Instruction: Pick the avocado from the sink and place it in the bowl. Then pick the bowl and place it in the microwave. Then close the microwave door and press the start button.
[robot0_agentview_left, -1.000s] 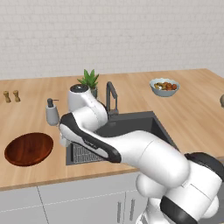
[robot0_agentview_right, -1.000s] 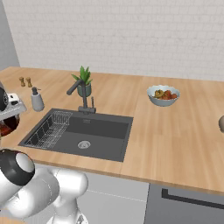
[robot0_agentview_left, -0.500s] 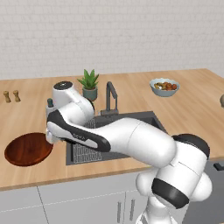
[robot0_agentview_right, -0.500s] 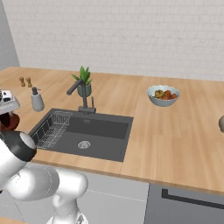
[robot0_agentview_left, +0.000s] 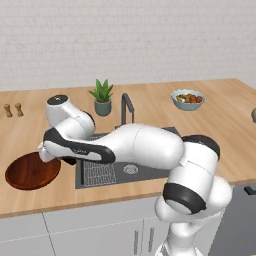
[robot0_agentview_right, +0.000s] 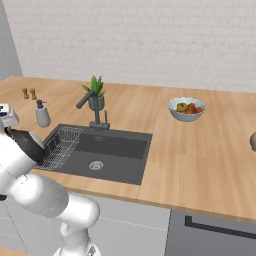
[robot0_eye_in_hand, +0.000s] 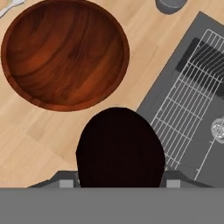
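Note:
In the hand view my gripper (robot0_eye_in_hand: 120, 183) is shut on the avocado (robot0_eye_in_hand: 120, 148), a nearly black rounded fruit that hides most of the fingers. The reddish-brown wooden bowl (robot0_eye_in_hand: 64, 52) lies empty on the counter just ahead and to the left of the avocado. The dark grey sink (robot0_eye_in_hand: 197, 113) with its wire grid rack is to the right. From the left base view, the gripper (robot0_agentview_left: 69, 160) hangs low over the counter between the bowl (robot0_agentview_left: 32, 170) and the sink's left rim (robot0_agentview_left: 80, 172). The microwave and its door are out of view.
A dark faucet (robot0_agentview_left: 126, 107) and a potted plant (robot0_agentview_left: 102, 98) stand behind the sink. A soap dispenser (robot0_agentview_right: 42, 114) is at the sink's far left corner. A pale bowl of food (robot0_agentview_left: 187, 98) sits at the right, two small shakers (robot0_agentview_left: 12, 110) at the far left.
The arm has swung left from above the sink toward the wooden bowl, carrying the avocado. The jaws have kept the same width.

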